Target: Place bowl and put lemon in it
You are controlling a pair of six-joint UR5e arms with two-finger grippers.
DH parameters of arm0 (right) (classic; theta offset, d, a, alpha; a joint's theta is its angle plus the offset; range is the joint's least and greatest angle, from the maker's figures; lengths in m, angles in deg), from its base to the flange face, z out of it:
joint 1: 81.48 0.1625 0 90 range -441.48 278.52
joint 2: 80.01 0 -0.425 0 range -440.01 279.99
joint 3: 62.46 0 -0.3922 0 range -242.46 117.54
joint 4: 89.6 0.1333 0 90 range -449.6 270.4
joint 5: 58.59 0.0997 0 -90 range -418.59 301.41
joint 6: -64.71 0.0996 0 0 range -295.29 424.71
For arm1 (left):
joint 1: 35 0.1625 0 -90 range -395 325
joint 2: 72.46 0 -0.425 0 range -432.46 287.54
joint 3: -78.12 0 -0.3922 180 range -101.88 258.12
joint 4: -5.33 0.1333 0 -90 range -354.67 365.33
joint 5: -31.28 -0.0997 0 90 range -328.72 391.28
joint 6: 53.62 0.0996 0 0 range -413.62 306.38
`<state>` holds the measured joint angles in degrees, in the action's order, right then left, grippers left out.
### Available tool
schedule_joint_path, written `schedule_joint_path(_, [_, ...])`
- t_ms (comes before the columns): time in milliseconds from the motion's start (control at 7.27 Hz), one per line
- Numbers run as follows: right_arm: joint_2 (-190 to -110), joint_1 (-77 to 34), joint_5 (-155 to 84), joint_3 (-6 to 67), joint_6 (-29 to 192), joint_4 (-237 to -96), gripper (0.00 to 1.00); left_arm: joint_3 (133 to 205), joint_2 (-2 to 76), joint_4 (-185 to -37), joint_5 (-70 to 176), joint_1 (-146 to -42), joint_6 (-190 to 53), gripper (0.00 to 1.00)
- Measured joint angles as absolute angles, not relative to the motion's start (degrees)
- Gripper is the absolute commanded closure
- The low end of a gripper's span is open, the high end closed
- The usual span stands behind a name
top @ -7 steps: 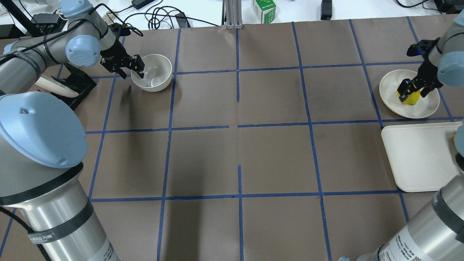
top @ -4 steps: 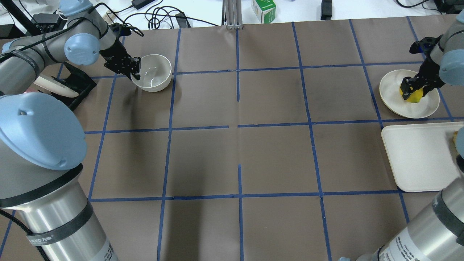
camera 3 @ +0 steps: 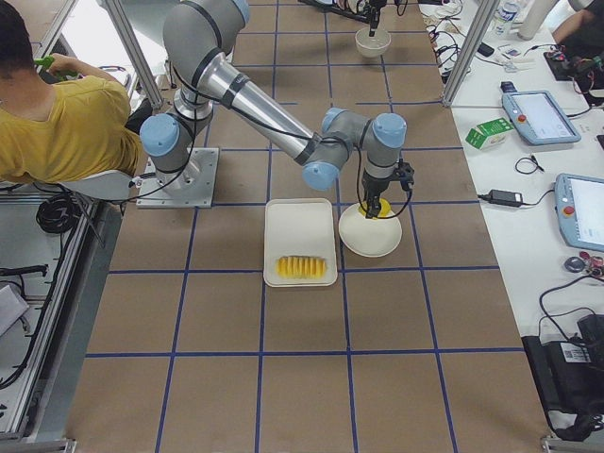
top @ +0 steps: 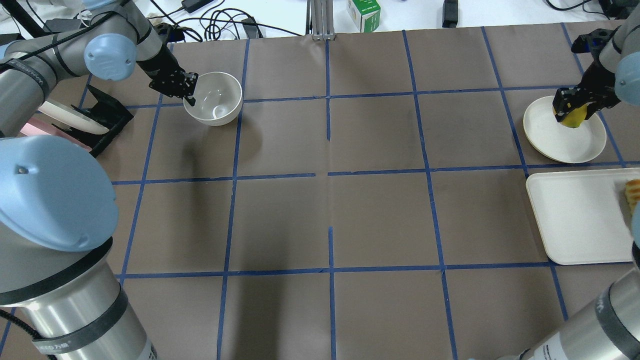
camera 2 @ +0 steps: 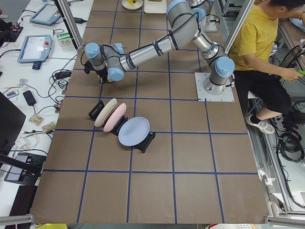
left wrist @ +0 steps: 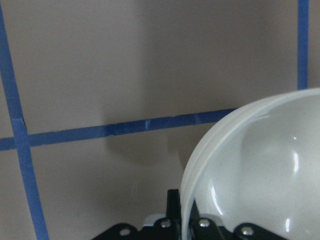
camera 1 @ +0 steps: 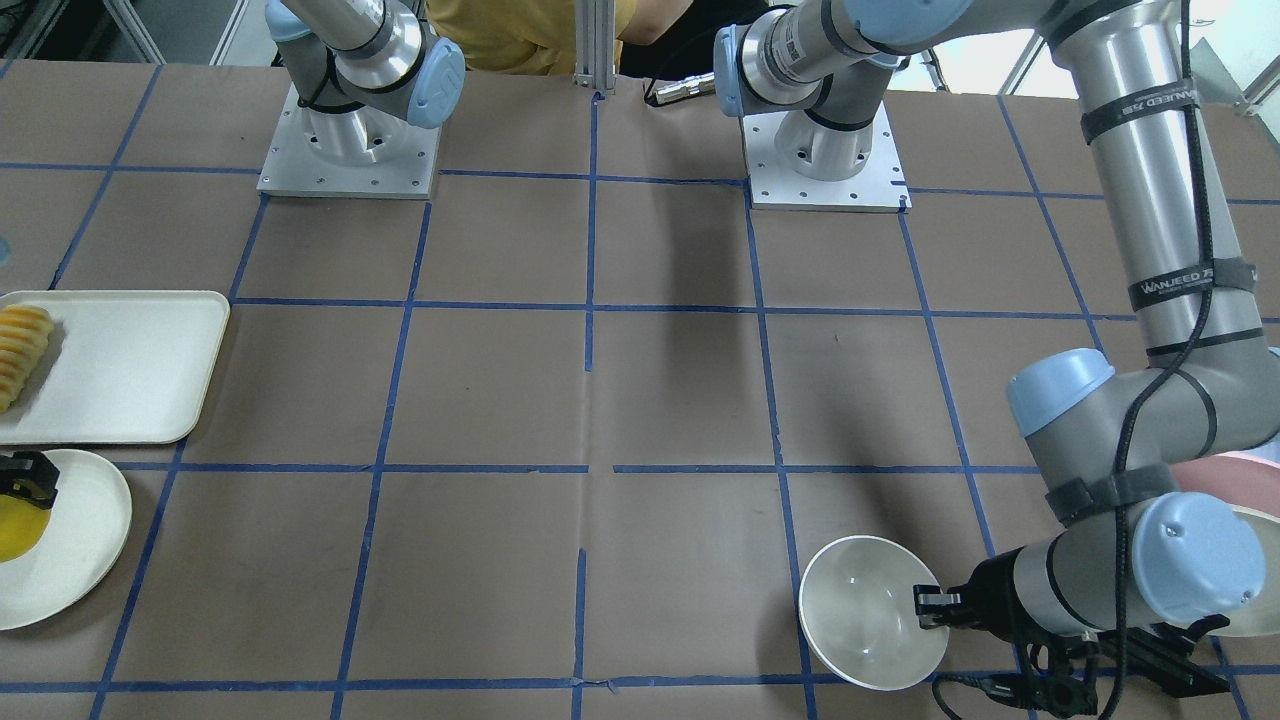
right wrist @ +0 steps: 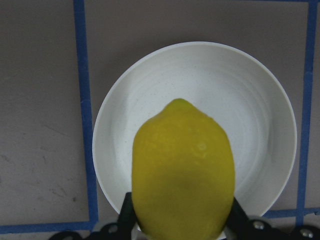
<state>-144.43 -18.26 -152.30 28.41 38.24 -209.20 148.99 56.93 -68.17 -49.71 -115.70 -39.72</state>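
Note:
The off-white bowl (top: 215, 100) is at the far left of the table. My left gripper (top: 189, 93) is shut on its near-left rim and holds it a little above the table. It also shows in the front view (camera 1: 868, 612) and the left wrist view (left wrist: 260, 165). The yellow lemon (top: 573, 118) is held in my right gripper (top: 575, 107), which is shut on it above a flat cream plate (top: 552, 142). In the right wrist view the lemon (right wrist: 183, 172) hangs over the plate (right wrist: 250, 95).
A white rectangular tray (top: 575, 215) with ridged orange-yellow sliced food (top: 633, 193) lies at the right, near the plate. A black rack with plates (top: 95, 120) stands left of the bowl. Cables and a green box (top: 364, 14) lie beyond the far edge.
My left gripper has shut on the bowl's rim and raised it slightly to the right. My right gripper has lifted the lemon off the plate and moved it toward the far side.

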Motion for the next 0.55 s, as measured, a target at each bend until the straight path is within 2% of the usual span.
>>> schedule_joint_path(275, [-145.85,-17.10,-152.06,28.36,39.56,-208.02,1.00,150.88,54.41,-67.95,-47.80,-125.11,-51.62,1.00])
schedule_joint_path(550, [-149.48,-13.51,-152.00,28.15,42.44,-203.57,1.00,156.88,51.46,-65.84,-47.71,-132.03,-60.79,1.00])
